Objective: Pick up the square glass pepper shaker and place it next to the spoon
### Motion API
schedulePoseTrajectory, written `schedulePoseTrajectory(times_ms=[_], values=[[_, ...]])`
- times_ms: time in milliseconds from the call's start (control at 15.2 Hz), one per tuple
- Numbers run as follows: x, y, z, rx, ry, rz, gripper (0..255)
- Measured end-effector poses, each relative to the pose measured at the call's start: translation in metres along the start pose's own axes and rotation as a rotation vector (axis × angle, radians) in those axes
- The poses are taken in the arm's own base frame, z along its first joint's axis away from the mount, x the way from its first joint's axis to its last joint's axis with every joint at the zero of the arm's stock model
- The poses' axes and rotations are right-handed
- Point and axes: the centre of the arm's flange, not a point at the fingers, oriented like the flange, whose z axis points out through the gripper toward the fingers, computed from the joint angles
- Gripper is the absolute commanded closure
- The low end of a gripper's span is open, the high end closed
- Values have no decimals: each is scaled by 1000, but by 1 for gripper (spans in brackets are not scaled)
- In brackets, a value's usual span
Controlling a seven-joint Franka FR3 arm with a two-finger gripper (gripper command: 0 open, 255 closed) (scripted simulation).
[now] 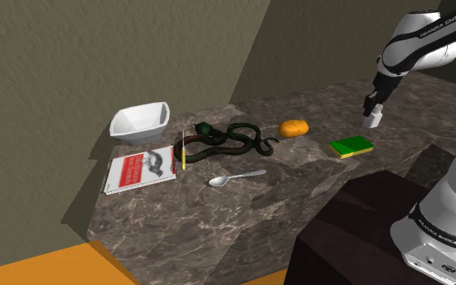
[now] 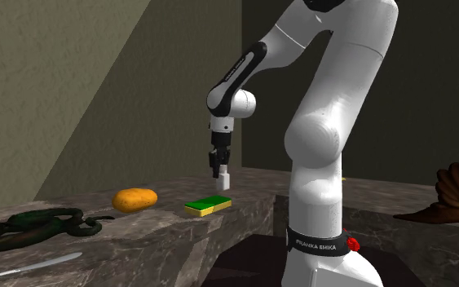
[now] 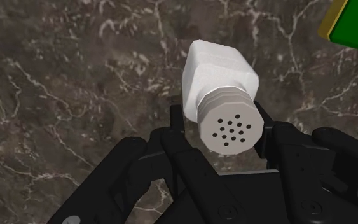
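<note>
1. On the shoulder view's left-of-middle stretch of dark marbled counter [image 1: 218, 220], the spoon [image 1: 236, 176] is lying flat with its bowl toward the left. Bare stone is showing in front of it, and this is where you are heading.
2. Moving right, you are passing the dark snake figure [image 1: 230, 139] just behind the spoon, then an orange lump [image 1: 294, 128], then the green-and-yellow sponge [image 1: 351, 146]. These are sitting between the load and its goal, so in my judgement you are wanting a high carry over them.
3. At the far right, the gripper [image 1: 371, 107] is clasping the white pepper shaker [image 1: 372, 121]. The shaker is standing upright with its long axis vertical, beyond the sponge. From it, the spoon is lying leftward and toward the counter's near edge.
4. The wrist view is giving you the grip itself. The fingers [image 3: 279, 137] are pinching the shaker just under its perforated cap, and its square body is pointing down at the stone.
5. The second exterior view is giving you the height instead: you are seeing the shaker's base still at the counter, just behind the sponge.
</note>
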Motion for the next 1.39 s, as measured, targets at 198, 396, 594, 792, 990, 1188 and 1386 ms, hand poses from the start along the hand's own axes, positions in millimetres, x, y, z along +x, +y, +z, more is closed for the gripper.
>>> schedulePoseTrajectory(times_ms=[198,396,594,792,990,1188,1386], values=[[1,1,-16,0,0,0,255],[3,1,-30,0,0,0,255],[5,2,-47,0,0,0,255],[6,2,-62,0,0,0,255],[8,3,-78,0,0,0,255],[9,4,-95,0,0,0,255],[11,4,-110,0,0,0,255]])
